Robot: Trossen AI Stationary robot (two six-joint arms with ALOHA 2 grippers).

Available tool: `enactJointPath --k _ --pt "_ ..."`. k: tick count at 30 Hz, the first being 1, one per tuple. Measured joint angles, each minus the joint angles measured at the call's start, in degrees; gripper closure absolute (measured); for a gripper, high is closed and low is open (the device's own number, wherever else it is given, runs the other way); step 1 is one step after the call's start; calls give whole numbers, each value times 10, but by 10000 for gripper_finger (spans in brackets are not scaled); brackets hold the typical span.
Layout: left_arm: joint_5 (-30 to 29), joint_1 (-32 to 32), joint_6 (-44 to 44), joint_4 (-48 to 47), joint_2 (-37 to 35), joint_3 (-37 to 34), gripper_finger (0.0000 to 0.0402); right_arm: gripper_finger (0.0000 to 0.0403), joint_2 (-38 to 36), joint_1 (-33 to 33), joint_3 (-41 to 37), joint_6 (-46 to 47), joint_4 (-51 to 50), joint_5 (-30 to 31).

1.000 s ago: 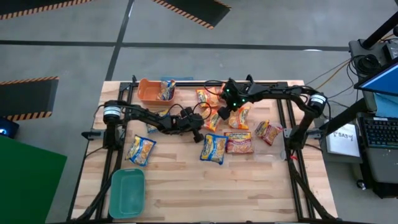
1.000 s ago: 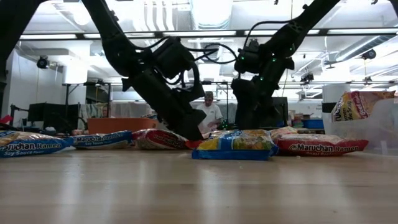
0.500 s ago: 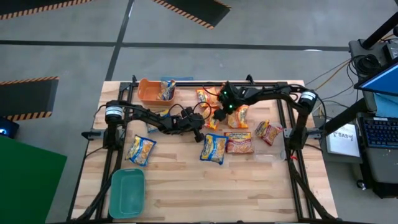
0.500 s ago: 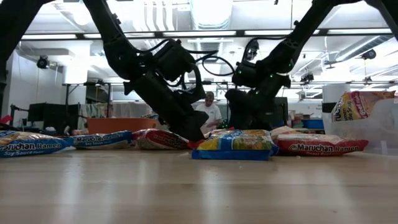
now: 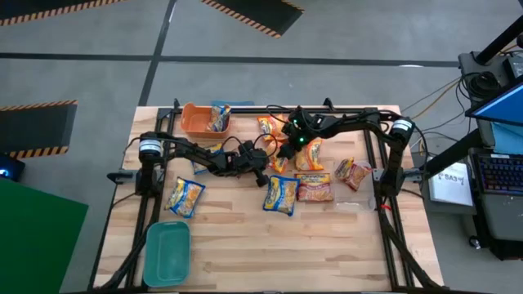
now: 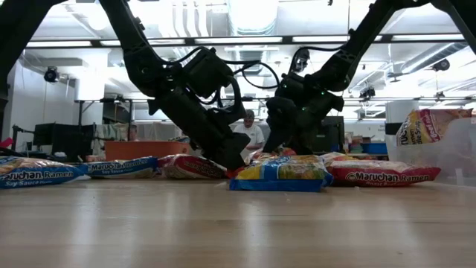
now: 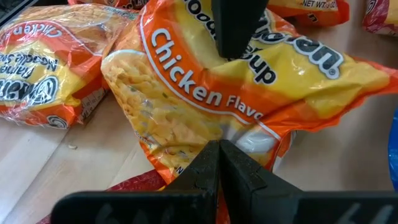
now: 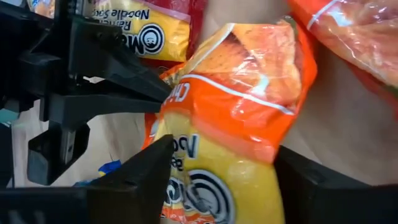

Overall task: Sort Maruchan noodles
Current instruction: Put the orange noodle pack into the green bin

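Early days: one packet sits in the orange bin [image 5: 198,119], teal bin [image 5: 167,253] has none, roughly nine Maruchan noodles [image 5: 282,193] are loose mid-table. My right gripper [image 8: 214,180] is closing around an orange chicken packet [image 8: 233,118]; left gripper [image 7: 219,165] clenched, touching that packet's edge.

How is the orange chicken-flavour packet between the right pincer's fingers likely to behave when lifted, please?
The orange packet has crinkly, glossy film, so it will probably slip or crumple between the right pincer fingers. A visible noodle block suggests a stiff middle with floppy edges. It looks light, and it is flat, so unlikely to roll.
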Motion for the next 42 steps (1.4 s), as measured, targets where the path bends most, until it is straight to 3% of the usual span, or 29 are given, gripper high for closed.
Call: enactJointPath --k 12,21,24,29,32,36,42 --pt "5 -3 17 -70 -67 -2 402 330 -21 0 0 -36 0 -5" --pt "4 -14 60 -94 -198 -9 402 349 -120 11 -27 -99 -1 1" --pt "29 -21 70 -73 -243 -17 402 349 -174 25 -54 -133 -1 7" --pt "153 -21 48 34 -284 -51 398 349 -273 78 -115 -209 8 97" --pt "198 -21 24 90 -286 -72 381 349 -326 126 -158 -242 35 169" --pt "200 -21 -5 114 -284 -92 335 349 -382 189 -207 -274 86 247" --pt "200 -21 -44 122 -268 -94 228 349 -423 251 -234 -300 110 325"
